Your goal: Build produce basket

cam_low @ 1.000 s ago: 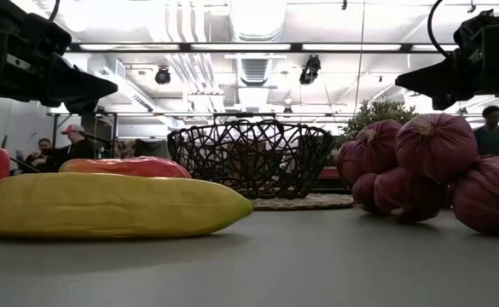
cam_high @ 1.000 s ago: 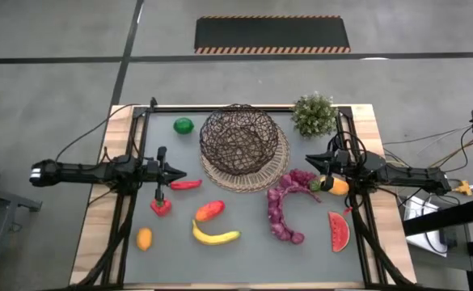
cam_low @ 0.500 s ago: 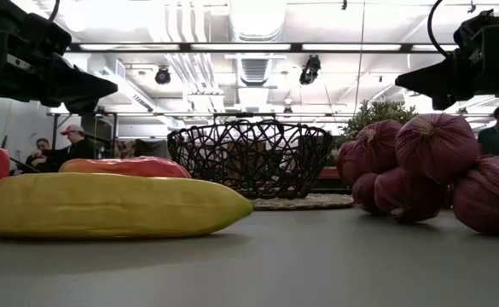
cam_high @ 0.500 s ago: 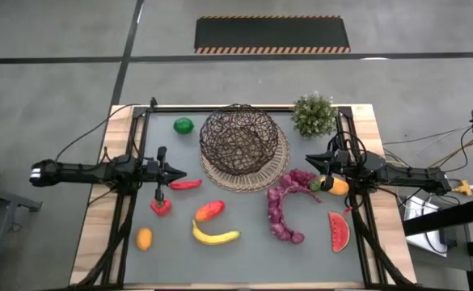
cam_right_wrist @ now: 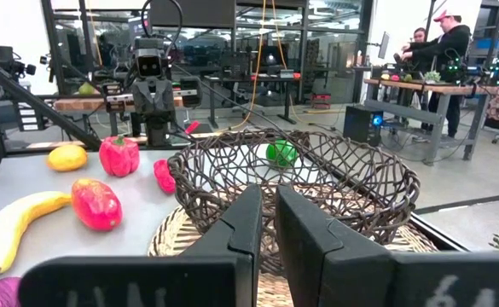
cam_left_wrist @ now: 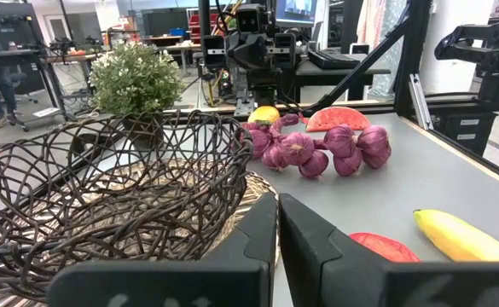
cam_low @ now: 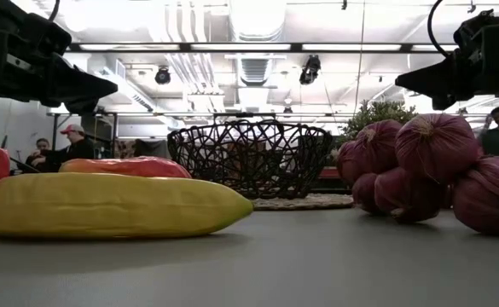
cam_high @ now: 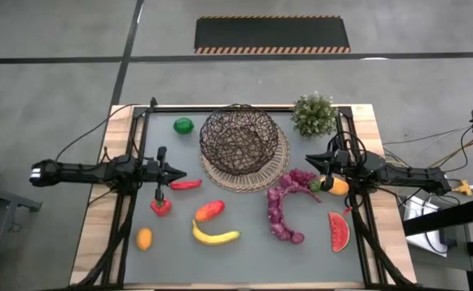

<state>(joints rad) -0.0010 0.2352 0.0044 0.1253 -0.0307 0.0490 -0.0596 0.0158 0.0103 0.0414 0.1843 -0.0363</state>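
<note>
The dark wire basket (cam_high: 238, 139) stands on its tan woven mat (cam_high: 262, 174) at the table's far middle. Produce lies on the table: a green lime (cam_high: 183, 125), a long red pepper (cam_high: 186, 184), a red bell pepper (cam_high: 161, 207), a red-orange fruit (cam_high: 209, 210), a banana (cam_high: 215, 236), an orange piece (cam_high: 144, 238), a string of red onions (cam_high: 287, 202) and a watermelon slice (cam_high: 339, 231). Another orange fruit (cam_high: 339, 187) lies under my right arm. My left gripper (cam_high: 179, 175) is shut and empty, raised left of the basket. My right gripper (cam_high: 314, 183) is shut and empty, raised right of the basket.
A bushy green potted plant (cam_high: 314, 115) stands at the far right corner. Dark frame rails (cam_high: 139, 145) run along the table's left and right sides. People stand in the room beyond the table (cam_right_wrist: 441, 38).
</note>
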